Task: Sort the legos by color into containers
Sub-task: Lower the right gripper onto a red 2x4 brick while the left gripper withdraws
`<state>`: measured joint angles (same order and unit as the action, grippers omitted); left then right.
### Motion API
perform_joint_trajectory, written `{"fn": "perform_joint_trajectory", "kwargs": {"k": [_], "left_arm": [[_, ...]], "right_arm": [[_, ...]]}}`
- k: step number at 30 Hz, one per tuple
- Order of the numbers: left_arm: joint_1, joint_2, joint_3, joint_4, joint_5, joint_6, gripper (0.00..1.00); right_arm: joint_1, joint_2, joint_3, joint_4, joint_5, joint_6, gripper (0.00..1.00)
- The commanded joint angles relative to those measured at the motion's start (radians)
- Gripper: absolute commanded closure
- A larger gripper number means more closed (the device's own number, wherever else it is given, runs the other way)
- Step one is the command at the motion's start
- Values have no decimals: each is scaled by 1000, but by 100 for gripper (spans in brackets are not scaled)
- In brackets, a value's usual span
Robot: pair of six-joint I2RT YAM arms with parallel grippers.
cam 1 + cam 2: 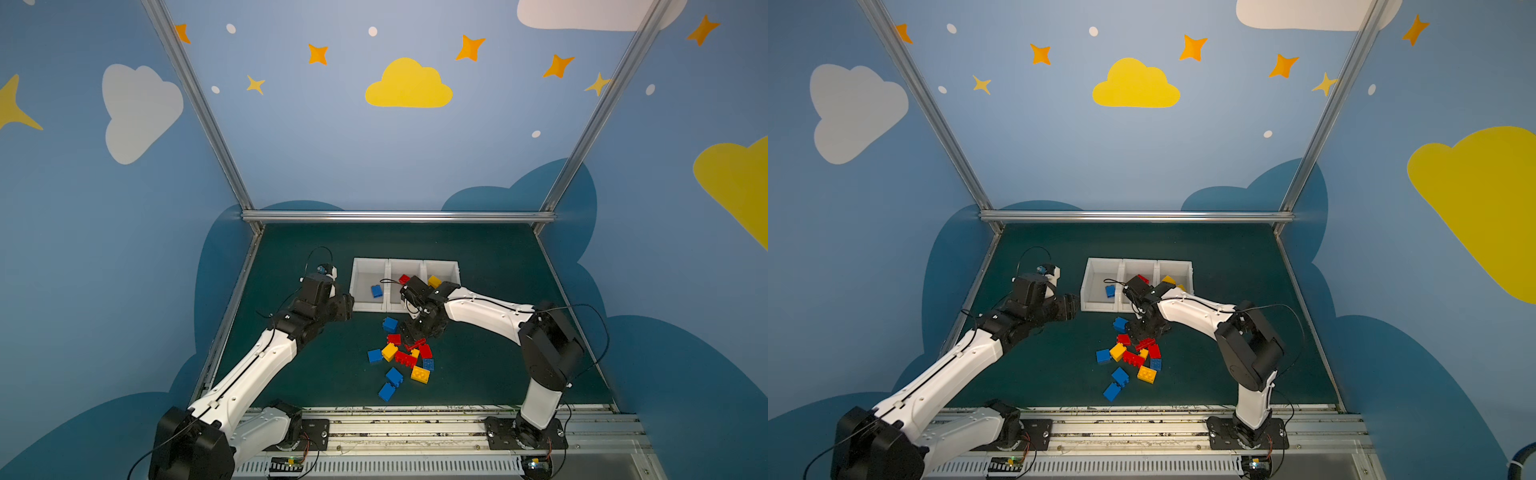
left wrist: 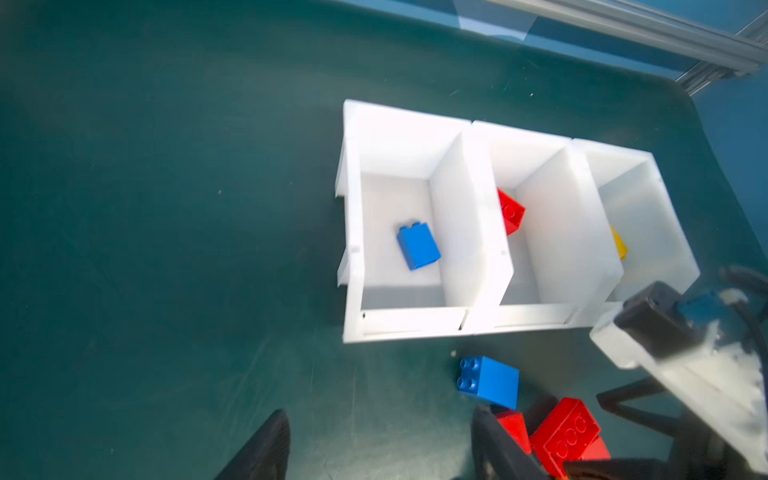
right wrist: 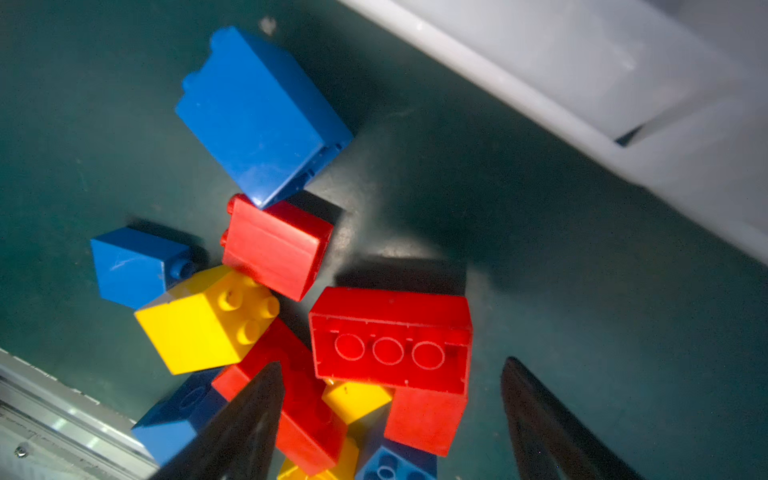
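Three white containers (image 1: 370, 261) stand in a row at the back of the green mat. The left one holds a blue lego (image 2: 417, 246), the middle one a red lego (image 2: 511, 214), the right one a yellow lego (image 1: 434, 281). Several loose legos (image 1: 401, 357) in red, blue and yellow lie piled in front. My right gripper (image 3: 395, 399) hangs open just over the pile's far end, its fingers either side of an upturned long red lego (image 3: 390, 336) and other bricks. My left gripper (image 2: 382, 440) is open and empty above bare mat, left of a blue lego (image 2: 490, 380) near the bins' front.
The right forearm (image 1: 478, 307) crosses in front of the right bin. Aluminium frame rails (image 1: 399, 216) edge the mat at the back and sides, and a metal base rail (image 1: 415, 424) runs along the front. Bare mat lies left and right of the pile.
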<state>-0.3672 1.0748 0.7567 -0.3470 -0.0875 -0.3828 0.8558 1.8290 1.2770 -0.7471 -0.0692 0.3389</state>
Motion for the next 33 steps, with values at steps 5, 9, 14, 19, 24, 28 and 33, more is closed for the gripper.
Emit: {"fn": "perform_joint_trajectory", "kwargs": {"k": [5, 9, 14, 19, 24, 28, 33], "left_arm": [[3, -41, -30, -5, -27, -39, 30], [4, -39, -33, -2, -25, -43, 30], [4, -36, -36, 2, -20, -49, 30], [5, -37, -41, 2, -17, -56, 29], [4, -45, -46, 2, -16, -58, 29], [5, -53, -52, -1, -16, -59, 29], [5, -63, -65, 2, -15, -64, 29]], "right_arm": [[24, 50, 40, -42, 16, -5, 18], [36, 72, 52, -51, 24, -5, 18], [43, 90, 56, -57, 49, 5, 20], [44, 102, 62, -64, 71, 17, 33], [45, 100, 69, -70, 74, 15, 43], [42, 73, 112, -95, 84, -17, 45], [25, 66, 269, -151, 113, -104, 46]]}}
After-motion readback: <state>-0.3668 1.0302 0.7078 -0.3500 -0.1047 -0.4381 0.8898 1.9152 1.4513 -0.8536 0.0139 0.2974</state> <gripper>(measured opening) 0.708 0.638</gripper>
